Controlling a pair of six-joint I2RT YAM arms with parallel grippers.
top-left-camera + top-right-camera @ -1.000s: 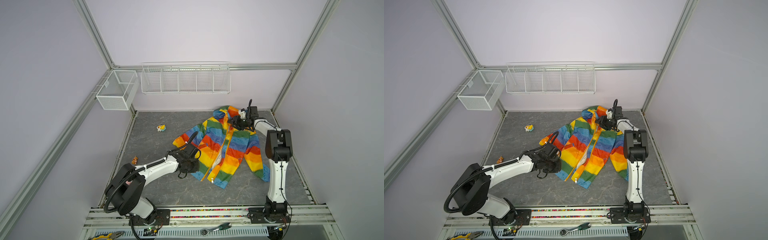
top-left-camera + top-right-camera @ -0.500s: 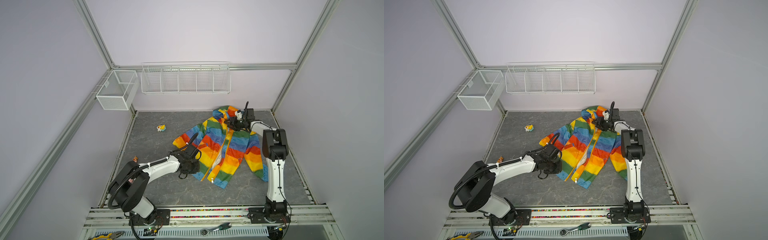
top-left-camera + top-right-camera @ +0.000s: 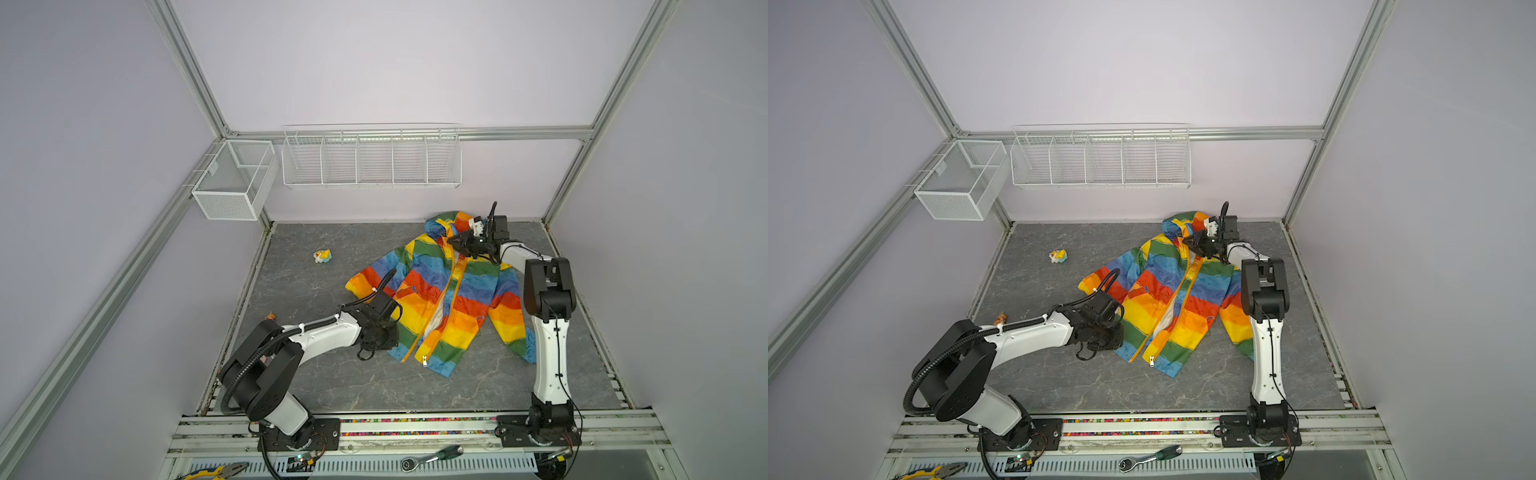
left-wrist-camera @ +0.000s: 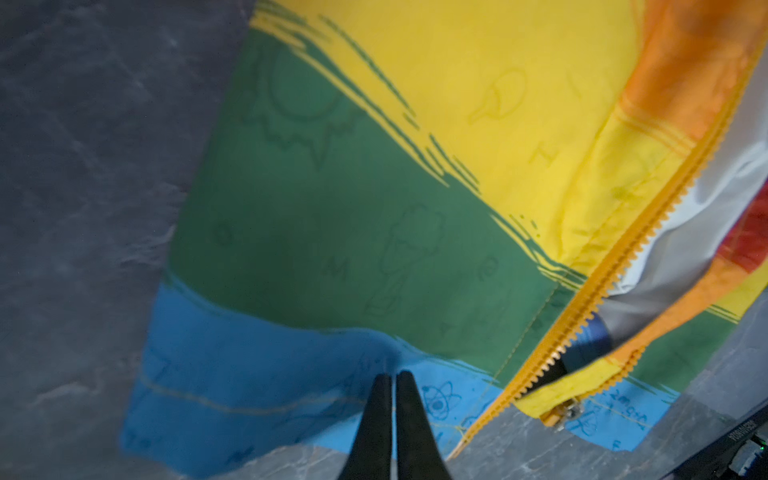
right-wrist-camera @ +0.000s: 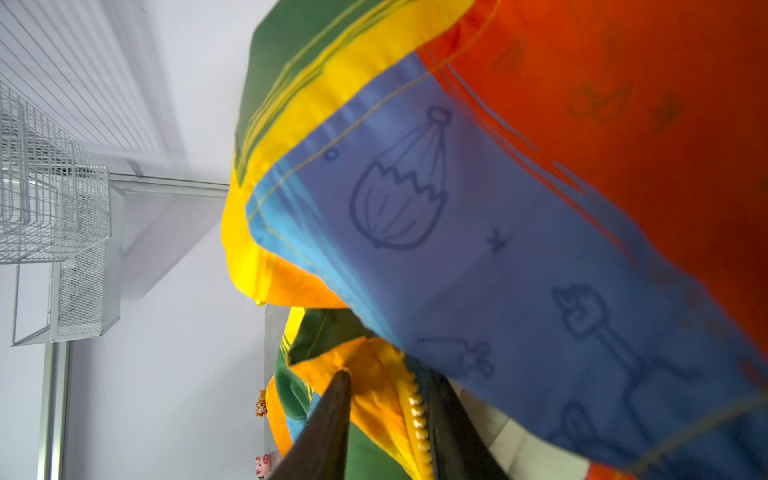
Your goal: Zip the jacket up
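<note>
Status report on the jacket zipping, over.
Left fingers shut at the hem of the jacket. Right fingers apart, straddling the collar's zipper edge. Jacket spread out, unzipped. Small toy sits clear of it.

Soft, even light filled both top views, shadows faint; the rainbow-striped thin-fabric jacket [image 5: 519, 257] blurred in wrist views.

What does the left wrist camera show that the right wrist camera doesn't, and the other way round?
Left wrist only: the blue bottom hem, the zipper slider, and the shut left fingers. Right wrist only: the hood, wall baskets, and the right fingers apart around the collar edge. Both: the jacket and its orange zipper teeth.
</note>
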